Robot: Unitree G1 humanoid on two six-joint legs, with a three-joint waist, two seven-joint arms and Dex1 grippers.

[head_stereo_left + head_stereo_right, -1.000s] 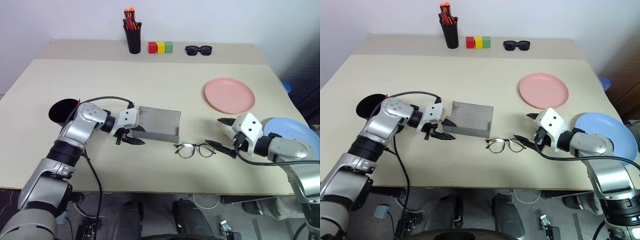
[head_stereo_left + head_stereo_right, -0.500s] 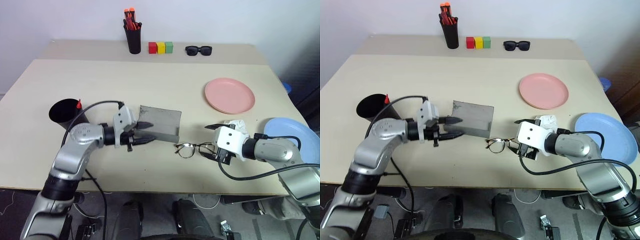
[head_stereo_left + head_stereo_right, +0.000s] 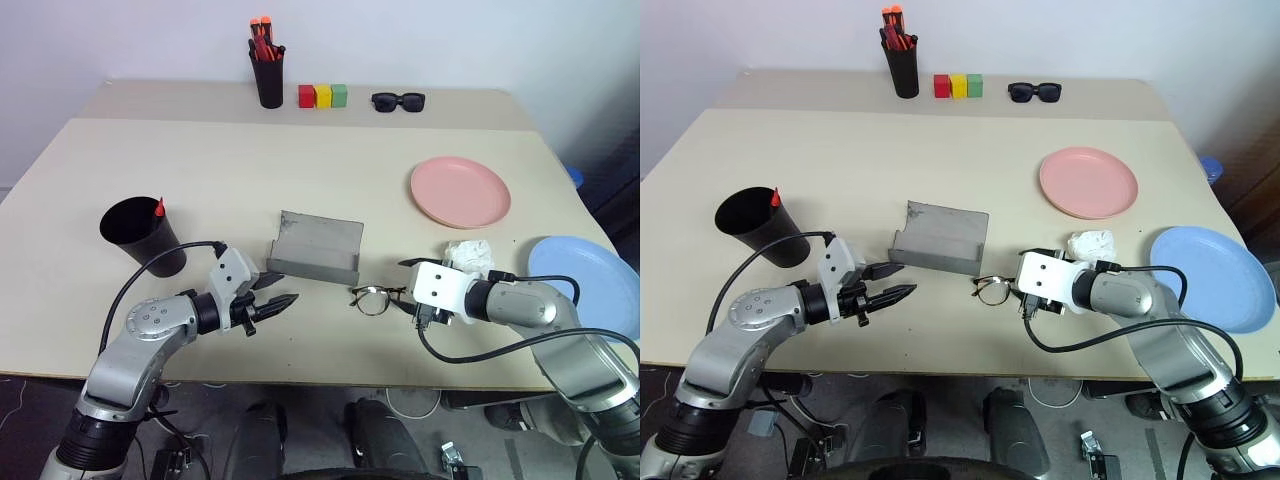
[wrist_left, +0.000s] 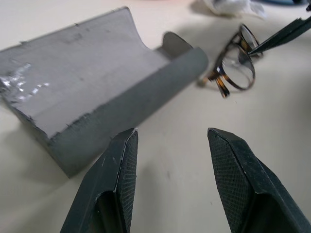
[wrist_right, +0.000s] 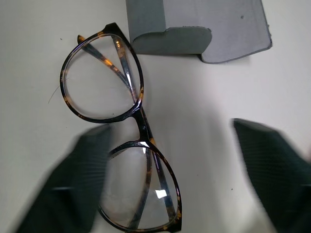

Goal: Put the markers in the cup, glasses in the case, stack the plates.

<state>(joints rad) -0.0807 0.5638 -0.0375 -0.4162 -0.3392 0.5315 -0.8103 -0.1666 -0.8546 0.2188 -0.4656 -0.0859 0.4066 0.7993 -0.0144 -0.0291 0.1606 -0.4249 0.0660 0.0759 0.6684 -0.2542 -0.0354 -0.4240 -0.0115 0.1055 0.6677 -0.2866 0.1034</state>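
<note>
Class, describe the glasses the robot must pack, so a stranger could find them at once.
Start at the beige table's near edge. Beside the open grey case lie the glasses: thin dark rims, clear round lenses, unlike the chunky black sunglasses at the far edge.

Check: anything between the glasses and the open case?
Nothing visible. The glasses lie on bare table just off the near right corner of the open grey case. The right hand straddles them with fingers spread; the left hand is off to the case's other side.

Matt grey case, glossy glasses, smooth table

The case (image 4: 92, 82) looks like rough-edged, matt felt; the glasses (image 5: 121, 145) have glossy tortoiseshell rims and clear lenses; the table (image 3: 300, 170) is smooth, matt beige; the fingers (image 4: 121, 179) are black, finely textured.
</note>
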